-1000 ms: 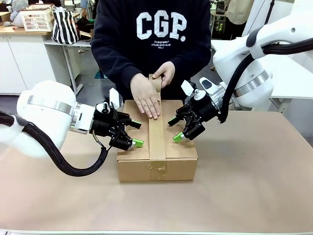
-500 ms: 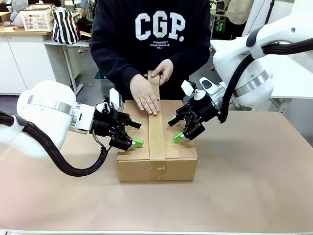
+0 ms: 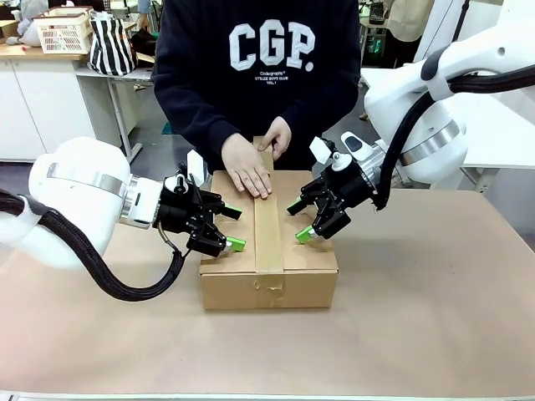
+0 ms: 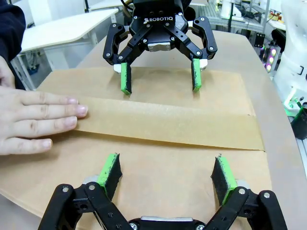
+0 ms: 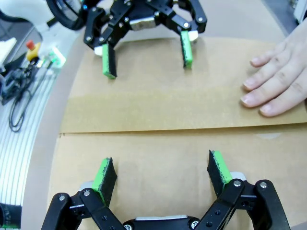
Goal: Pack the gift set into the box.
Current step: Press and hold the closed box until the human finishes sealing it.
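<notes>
Background, far left: a white basket [image 3: 63, 32] is sitting on a counter [image 3: 25, 52], with a black-and-white striped bag [image 3: 111, 46] standing just beside it. A brown table [image 3: 435, 309] is spanning the foreground.

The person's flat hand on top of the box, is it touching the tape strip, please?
Touching. In the left wrist view, the hand lies flat on the box, fingertips overlapping the tape strip.
</notes>
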You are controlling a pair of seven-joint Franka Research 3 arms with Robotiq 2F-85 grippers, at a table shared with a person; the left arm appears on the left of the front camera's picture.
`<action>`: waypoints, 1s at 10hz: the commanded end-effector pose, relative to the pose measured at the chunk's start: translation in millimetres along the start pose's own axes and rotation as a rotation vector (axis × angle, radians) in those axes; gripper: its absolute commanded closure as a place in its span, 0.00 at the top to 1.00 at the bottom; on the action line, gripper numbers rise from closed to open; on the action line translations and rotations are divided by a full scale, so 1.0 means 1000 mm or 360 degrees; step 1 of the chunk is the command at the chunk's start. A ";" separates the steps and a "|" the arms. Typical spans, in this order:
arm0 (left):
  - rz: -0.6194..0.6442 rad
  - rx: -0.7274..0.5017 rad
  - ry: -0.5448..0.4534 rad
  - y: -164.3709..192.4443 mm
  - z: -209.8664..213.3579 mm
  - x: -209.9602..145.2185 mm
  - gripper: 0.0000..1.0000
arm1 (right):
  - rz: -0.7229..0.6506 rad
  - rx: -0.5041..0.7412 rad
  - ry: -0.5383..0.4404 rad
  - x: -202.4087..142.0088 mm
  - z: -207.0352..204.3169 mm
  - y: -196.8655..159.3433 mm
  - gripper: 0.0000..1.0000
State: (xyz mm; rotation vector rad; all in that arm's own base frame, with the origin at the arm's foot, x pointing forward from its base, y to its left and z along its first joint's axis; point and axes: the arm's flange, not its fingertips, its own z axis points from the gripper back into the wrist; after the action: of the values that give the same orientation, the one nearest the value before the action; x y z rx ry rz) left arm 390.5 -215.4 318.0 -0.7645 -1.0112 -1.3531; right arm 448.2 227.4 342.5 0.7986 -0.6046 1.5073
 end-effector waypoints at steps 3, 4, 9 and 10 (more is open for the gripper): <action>-0.0033 0.0007 -0.0022 -0.004 0.001 -0.004 1.00 | 0.0012 0.0002 0.0005 -0.002 -0.002 0.000 1.00; -0.0033 0.0007 -0.0022 -0.004 0.001 -0.004 1.00 | 0.0012 0.0002 0.0005 -0.002 -0.002 0.000 1.00; -0.0033 0.0007 -0.0022 -0.004 0.001 -0.004 1.00 | 0.0012 0.0002 0.0005 -0.002 -0.002 0.000 1.00; -0.0033 0.0007 -0.0022 -0.004 0.001 -0.004 1.00 | 0.0012 0.0002 0.0005 -0.002 -0.002 0.000 1.00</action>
State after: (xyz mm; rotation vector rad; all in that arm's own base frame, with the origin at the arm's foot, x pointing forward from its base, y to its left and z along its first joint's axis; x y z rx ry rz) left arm 390.4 -215.4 318.0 -0.7645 -1.0111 -1.3531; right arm 448.2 227.3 342.4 0.7986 -0.6044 1.5072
